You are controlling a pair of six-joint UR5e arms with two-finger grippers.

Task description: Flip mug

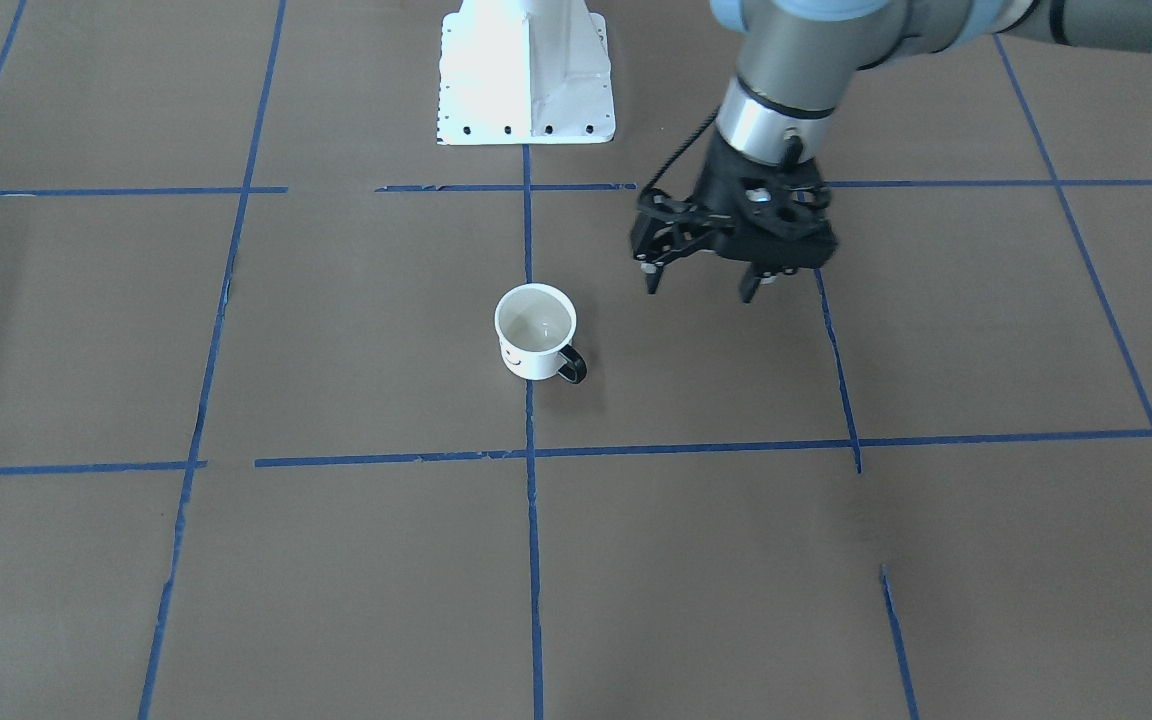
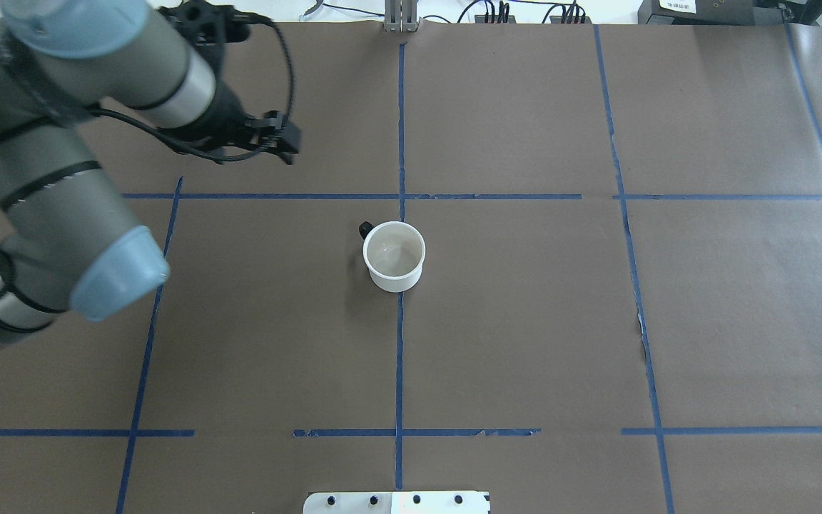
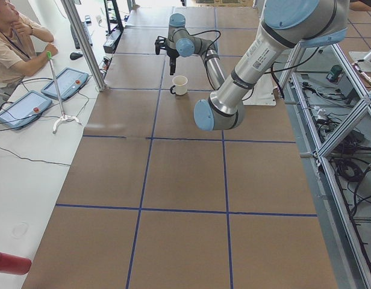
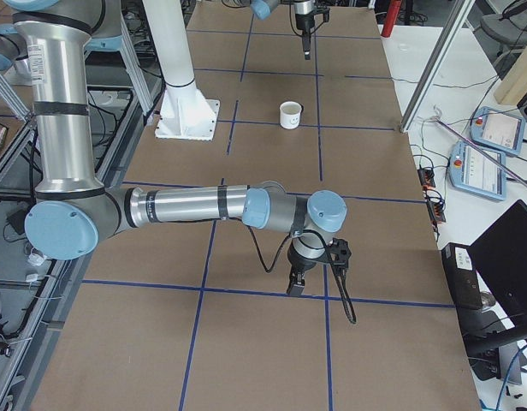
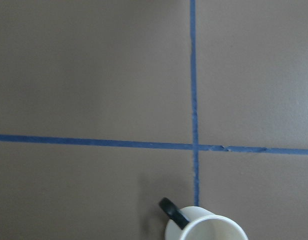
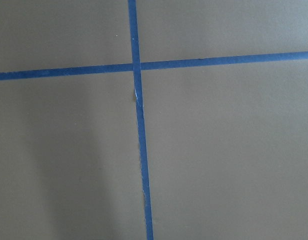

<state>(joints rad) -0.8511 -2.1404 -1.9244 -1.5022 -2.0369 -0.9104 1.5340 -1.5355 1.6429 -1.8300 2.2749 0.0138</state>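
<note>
The small white mug (image 1: 536, 343) stands upright with its mouth up on the brown table, on a blue tape line, its black handle (image 1: 573, 365) toward the left arm's side. It also shows in the overhead view (image 2: 394, 255) and at the bottom edge of the left wrist view (image 5: 206, 229). My left gripper (image 1: 700, 290) hangs open and empty above the table, beside the mug and apart from it. My right gripper (image 4: 296, 287) shows only in the exterior right view, low over the table far from the mug (image 4: 290, 115); I cannot tell whether it is open.
The white robot base plate (image 1: 526, 70) stands behind the mug. Blue tape lines (image 2: 400, 357) grid the brown table. An operator (image 3: 17, 42) sits at a side desk with tablets (image 3: 68, 83).
</note>
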